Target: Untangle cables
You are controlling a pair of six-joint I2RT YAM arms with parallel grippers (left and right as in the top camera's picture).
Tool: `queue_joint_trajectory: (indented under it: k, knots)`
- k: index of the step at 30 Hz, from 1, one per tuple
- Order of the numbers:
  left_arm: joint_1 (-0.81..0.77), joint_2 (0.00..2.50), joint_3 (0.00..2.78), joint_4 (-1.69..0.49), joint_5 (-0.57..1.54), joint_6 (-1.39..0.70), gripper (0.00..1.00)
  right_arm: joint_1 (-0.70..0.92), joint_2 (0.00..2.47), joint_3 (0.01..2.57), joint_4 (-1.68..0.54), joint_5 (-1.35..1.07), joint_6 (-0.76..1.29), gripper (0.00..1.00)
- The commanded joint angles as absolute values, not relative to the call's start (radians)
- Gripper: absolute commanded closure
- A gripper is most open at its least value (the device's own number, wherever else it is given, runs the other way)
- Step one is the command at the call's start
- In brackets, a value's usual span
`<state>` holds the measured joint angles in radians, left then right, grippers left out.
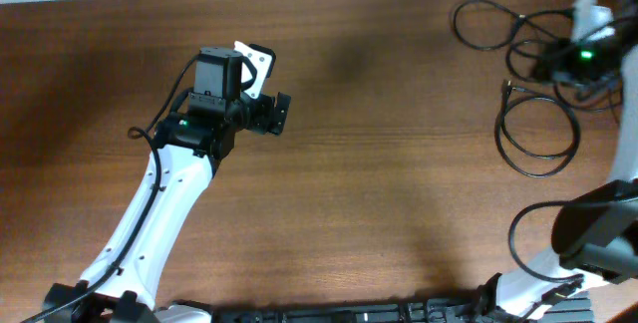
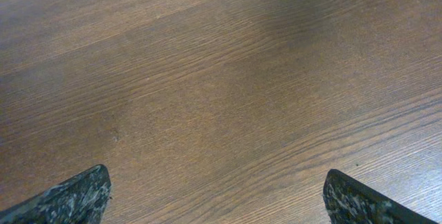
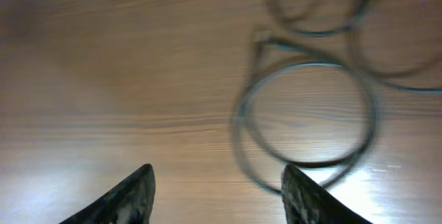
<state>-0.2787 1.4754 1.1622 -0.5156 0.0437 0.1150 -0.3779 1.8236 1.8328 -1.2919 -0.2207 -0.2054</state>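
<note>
Left gripper: jaws at full spread, nothing between them, only bare wood below.
Left gripper position: near the middle-left of the table, well apart from the cables.
Right gripper: jaws partly apart, no cord between the fingers; holding nothing.
Right gripper position: over the far right corner of the table, above the cable bunch in the overhead view.
Cables, location: far right end of the table, several thin black loops lying flat and overlapping one another.
Cables relative to right gripper: in the right wrist view one round loop lies just ahead of the fingertips and off to one side. Its near edge passes close by one fingertip.
Contact: cord and fingertip do not touch; the view is blurred.
Plug end: small, beyond the loop, farther from the fingers.
</note>
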Motion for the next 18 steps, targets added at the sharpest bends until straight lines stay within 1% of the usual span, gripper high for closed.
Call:
queue_joint_trajectory:
  k: [1,2,5,9,15,18]
  knots:
    - [-0.272,1.464,1.162,-0.514,0.037,0.125,0.01,-0.231,1.796,1.844,-1.313,-0.233,-0.155,0.25]
    - [-0.272,1.464,1.162,-0.514,0.037,0.125,0.01,-0.189,1.796,1.844,-1.307,-0.233,-0.155,0.00]
    - [-0.272,1.464,1.162,-0.514,0.037,0.125,0.01,-0.092,1.797,1.844,-1.305,-0.233,-0.155,0.00]
    - [-0.272,1.464,1.162,-0.514,0.037,0.125,0.01,-0.025,1.797,1.844,-1.305,-0.233,-0.155,0.00]
    - [-0.272,1.464,1.162,-0.514,0.037,0.125,0.01,-0.020,1.797,1.844,-1.305,-0.232,-0.155,0.00]
    - [-0.272,1.456,1.162,-0.537,-0.015,0.128,0.01,-0.020,1.797,1.844,-1.305,-0.233,-0.155,0.00]
